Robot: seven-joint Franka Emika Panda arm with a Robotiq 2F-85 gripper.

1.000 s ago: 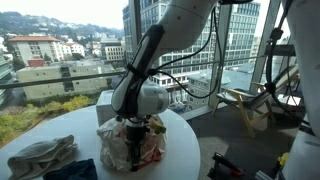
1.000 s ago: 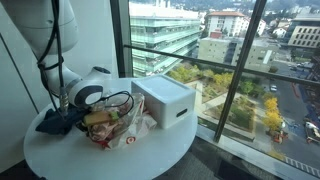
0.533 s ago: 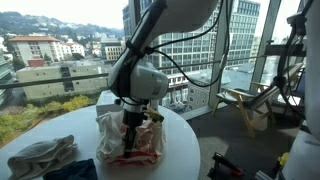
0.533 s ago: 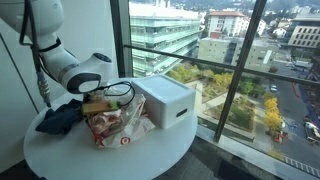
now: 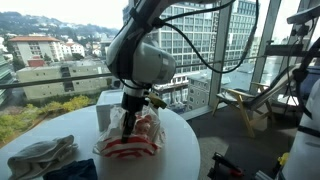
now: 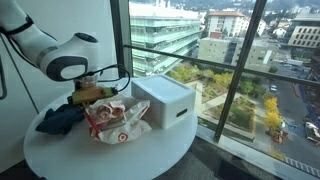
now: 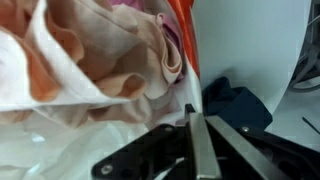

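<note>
Pinches the bag [image 5: 130, 140] by its top, with the gripper [image 5: 135, 102] clenched tight on the thin plastic. Pulls that top up into a peak, but the long way of the bag runs level, along the table. Leaves the fat bottom of the bag resting on the round table [image 5: 55, 125], near the middle. Probably looks like this because soft plastic hangs from the spot where it is grabbed, and the heavy stuff inside stays low. Shows crumpled pink and peach folds of cloth inside the white bag [image 7: 90, 70] right beside the closed fingers [image 7: 192, 150] in the wrist view. Cannot tell what else is inside.

Has a white box [image 6: 165, 100] just to the right of the bag [image 6: 118, 120] in an exterior view, on the far side by the window. Has a dark cloth [image 6: 60, 118] to the left of the bag, close enough to touch or nearly touch. Keeps a pale cloth [image 5: 40, 155] well apart, at the near left edge of the table, beside more of the dark cloth [image 5: 70, 170].
</note>
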